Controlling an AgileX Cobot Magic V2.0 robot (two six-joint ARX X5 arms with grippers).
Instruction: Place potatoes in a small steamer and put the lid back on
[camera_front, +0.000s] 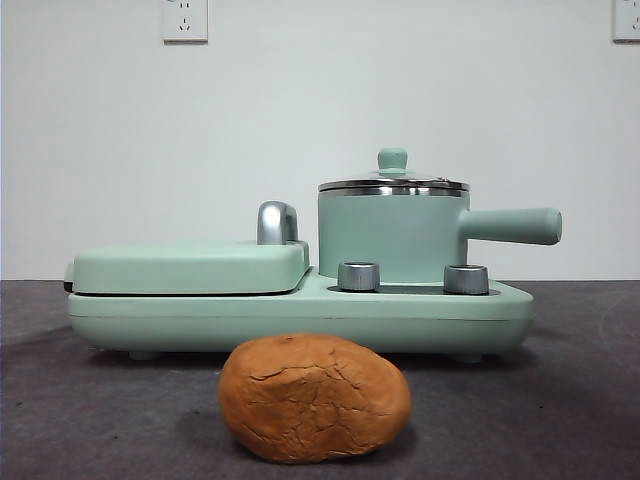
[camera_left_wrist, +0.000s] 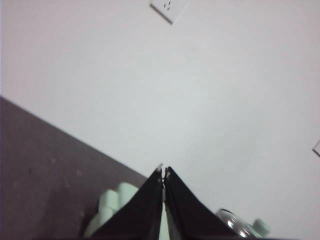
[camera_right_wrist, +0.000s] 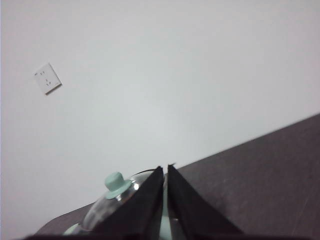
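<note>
Well, cracked orange-brown potato (camera_front: 314, 397) (matte) by lidded steamer (camera_front: 393, 237); both grippers clenched, empty

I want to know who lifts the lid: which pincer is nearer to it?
Right, as far as the views show. The right pincer has the lid ahead of it, low and to the left; the left pincer sees its rim and knob, off to one side.

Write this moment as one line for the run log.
potato: on table before steamer | lid: on steamer | left hand: shut, empty | right hand: shut, empty
</note>
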